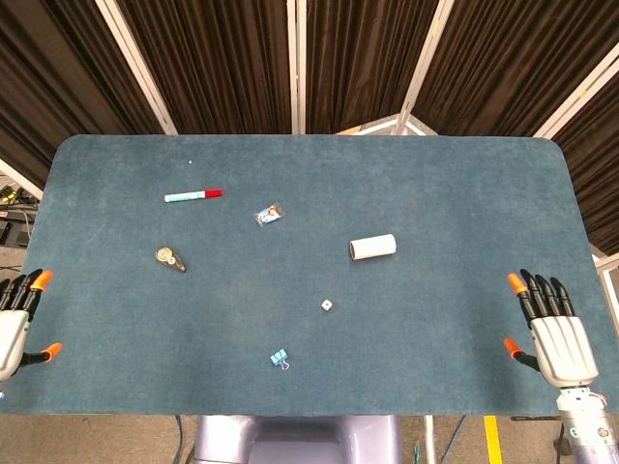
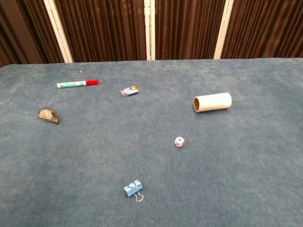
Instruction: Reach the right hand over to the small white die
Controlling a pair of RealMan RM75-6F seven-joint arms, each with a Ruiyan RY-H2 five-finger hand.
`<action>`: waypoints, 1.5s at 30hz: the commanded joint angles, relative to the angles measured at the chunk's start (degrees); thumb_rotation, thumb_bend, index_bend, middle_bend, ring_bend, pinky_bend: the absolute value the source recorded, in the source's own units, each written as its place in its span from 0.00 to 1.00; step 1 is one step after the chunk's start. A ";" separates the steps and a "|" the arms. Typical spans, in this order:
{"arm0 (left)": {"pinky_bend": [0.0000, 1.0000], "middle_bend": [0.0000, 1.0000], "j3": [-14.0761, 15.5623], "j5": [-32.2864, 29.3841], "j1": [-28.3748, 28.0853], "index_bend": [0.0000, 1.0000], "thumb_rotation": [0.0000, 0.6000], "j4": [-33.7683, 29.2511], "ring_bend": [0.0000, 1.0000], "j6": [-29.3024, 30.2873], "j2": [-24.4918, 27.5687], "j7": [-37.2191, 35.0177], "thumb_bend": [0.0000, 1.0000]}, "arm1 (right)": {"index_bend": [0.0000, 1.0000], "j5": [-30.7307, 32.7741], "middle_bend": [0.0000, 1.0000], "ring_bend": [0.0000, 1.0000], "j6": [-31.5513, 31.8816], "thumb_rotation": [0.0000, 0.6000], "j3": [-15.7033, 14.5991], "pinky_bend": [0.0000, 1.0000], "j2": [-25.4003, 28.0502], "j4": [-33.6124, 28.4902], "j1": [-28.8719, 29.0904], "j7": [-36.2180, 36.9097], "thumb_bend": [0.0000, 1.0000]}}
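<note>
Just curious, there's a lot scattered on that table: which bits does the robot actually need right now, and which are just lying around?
Needed:
die
right hand, open at the table's edge, far from the die

Lying about:
marker
wrapped candy
cardboard tube
blue binder clip
small oval object
left hand, idle

Head view: high above the near edge of the table [image 1: 87, 155], looking steeply down, taking in the whole top.
Chest view: low, nearer, facing the far curtain [image 2: 104, 28].
Shared: table's middle, around the cardboard tube [image 1: 372, 247] [image 2: 212, 102].
</note>
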 commanded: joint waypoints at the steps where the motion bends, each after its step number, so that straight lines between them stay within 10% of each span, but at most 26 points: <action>1: 0.00 0.00 0.24 0.53 0.19 0.00 1.00 0.28 0.00 0.57 0.13 -0.59 0.06 | 0.02 0.08 0.00 0.00 -0.38 1.00 -0.10 0.00 -0.24 0.01 0.18 -0.25 0.12; 26: 0.00 0.00 0.12 0.17 0.39 0.00 1.00 0.71 0.00 0.65 0.55 -1.74 0.07 | 0.19 0.85 0.00 0.00 -9.01 1.00 2.38 0.00 -3.74 -4.06 7.49 -1.32 0.15; 45: 0.00 0.00 -0.90 -3.68 -1.79 0.00 1.00 2.38 0.00 -3.59 -0.86 0.39 0.07 | 0.37 21.91 0.05 0.00 -28.06 1.00 10.90 0.00 -25.50 -2.02 25.83 -15.30 0.22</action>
